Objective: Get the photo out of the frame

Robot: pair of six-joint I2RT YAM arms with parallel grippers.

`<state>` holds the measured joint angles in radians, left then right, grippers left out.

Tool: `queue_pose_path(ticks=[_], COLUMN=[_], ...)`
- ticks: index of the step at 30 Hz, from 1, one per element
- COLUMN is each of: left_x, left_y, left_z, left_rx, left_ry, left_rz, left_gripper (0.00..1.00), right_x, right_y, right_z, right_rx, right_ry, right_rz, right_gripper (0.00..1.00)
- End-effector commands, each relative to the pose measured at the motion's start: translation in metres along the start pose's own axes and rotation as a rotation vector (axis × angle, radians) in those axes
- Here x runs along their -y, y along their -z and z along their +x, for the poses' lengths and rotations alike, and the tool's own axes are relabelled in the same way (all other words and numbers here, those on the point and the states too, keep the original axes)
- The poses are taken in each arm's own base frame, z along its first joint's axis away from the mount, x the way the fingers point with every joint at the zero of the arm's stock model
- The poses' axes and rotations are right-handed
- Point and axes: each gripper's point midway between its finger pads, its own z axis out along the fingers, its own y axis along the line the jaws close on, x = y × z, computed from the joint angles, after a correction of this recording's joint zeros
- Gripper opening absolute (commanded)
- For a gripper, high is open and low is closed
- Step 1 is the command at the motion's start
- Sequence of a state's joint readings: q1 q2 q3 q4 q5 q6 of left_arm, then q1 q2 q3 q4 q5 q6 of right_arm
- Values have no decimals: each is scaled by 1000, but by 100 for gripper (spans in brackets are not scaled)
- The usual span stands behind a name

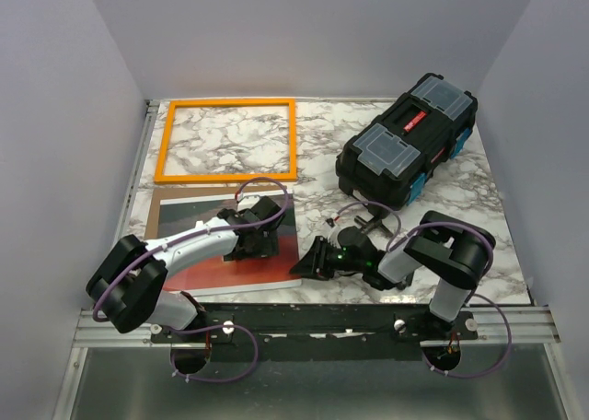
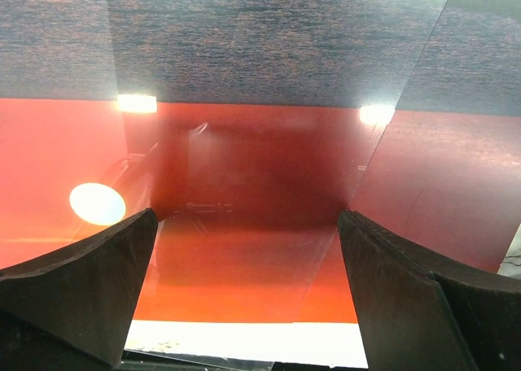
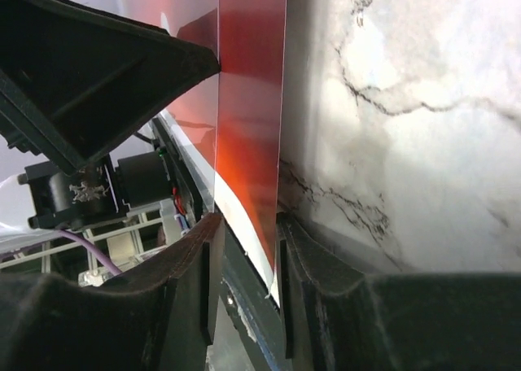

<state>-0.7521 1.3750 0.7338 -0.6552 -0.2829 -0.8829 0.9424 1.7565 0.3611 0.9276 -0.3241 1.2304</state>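
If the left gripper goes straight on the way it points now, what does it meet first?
Most likely the photo: its red surface fills the left wrist view ahead of the open left gripper. How near it is, I cannot tell.

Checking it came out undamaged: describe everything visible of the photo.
The photo is a thin, glossy picture on brown board: red-orange sky, white sun, dark sea band. It lies face up on the marble table at near left, clear of the orange frame. The open left gripper is just above it; the right gripper straddles its near right edge.
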Motion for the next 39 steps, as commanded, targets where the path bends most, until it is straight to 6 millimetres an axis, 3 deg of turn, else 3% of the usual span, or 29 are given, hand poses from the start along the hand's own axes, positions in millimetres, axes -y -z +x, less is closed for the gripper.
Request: queue_pose_path(ticks=[1,6,11,14,20,22,23,30,39], left_x=[2,3,10,16,19,16,13,-3,-12], left_y=[0,4,16,36,92,102,103,96,110], left_z=[4,2,-6,-19,-51,-57,-59,-61,-64], left_rx=[-4,3,32,62,196,218,222,258,315], left_ry=[16,15,16,17,56,88,106,245,296], left_rz=[23,32,79,122,257,298,314,438,487], left_gripper=[95,95,96,96,97,97,97,97,96], right_x=[-3,-8,-9,-10,-21,-21,-14,-16,-70], right_y=[-7,-11,-18,-21,-5,0,4,29,68], right_z=[-6,-11,-13,-14,-22,-28,-29,-45,-67], right_rx=[-8,-11,-16,-29,-49,-47,-69,-123,-79], right_ry=[83,109,144,155,205,217,220,314,437], right_rz=[-51,-92,-104,-95,45,132,202,459,476], right_gripper=[34,29,11,1,0,0,0,0,0])
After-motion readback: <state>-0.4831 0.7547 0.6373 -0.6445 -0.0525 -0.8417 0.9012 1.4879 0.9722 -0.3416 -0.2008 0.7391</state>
